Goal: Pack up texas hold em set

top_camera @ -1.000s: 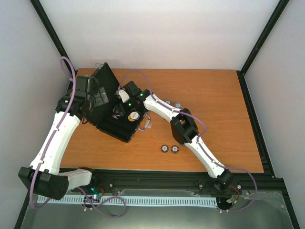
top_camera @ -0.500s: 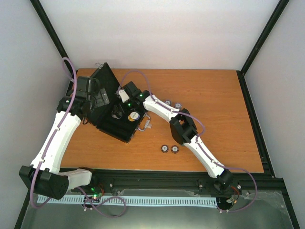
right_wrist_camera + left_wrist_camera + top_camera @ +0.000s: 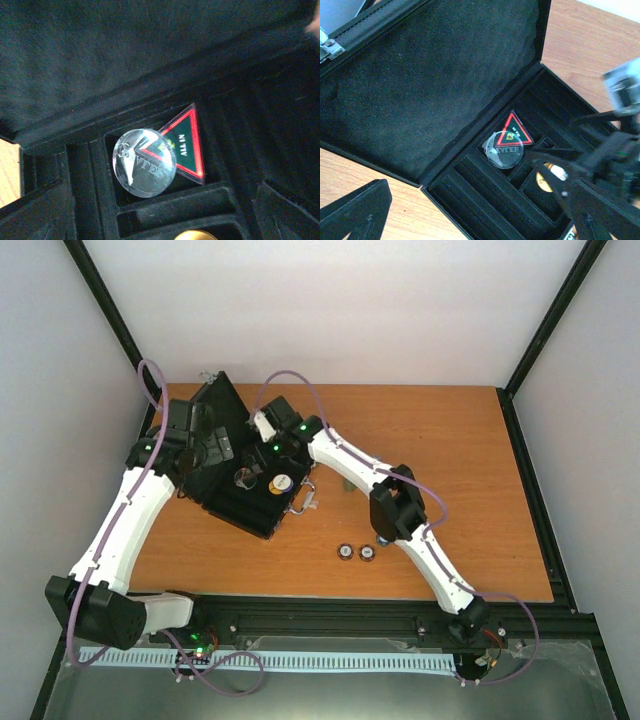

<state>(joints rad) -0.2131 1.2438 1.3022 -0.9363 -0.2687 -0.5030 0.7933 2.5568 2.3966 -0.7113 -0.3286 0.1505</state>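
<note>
While the clear dealer disc (image 3: 145, 162) lies on the triangular token (image 3: 187, 145) in the case (image 3: 420, 75), left gripper (image 3: 212, 447) and right gripper (image 3: 160, 215) gape; lift the right vertically

- The case (image 3: 240, 508) is black outside, and the felt lining of its lid and tray is plain black. Its handle (image 3: 308, 495) and latch (image 3: 329, 46) are silver.
- The triangular token (image 3: 184, 140) is dark green with a bright red border and pale lettering.
- The round disc (image 3: 145, 162) is clear with whitish lettering, and the token's red edge shows through it.
- The yellow disc (image 3: 543, 181) carries a dark mark.
- The left chip stack (image 3: 344, 553) and the right chip stack (image 3: 367, 553) are dark-rimmed with pale centres.
- The table (image 3: 450, 460) is orange-brown with a faint wood grain.
- The left arm (image 3: 125, 525) and the right arm (image 3: 430, 555) are white with black joints and small green lights.
- The cable (image 3: 290, 380) is pale purple.
</note>
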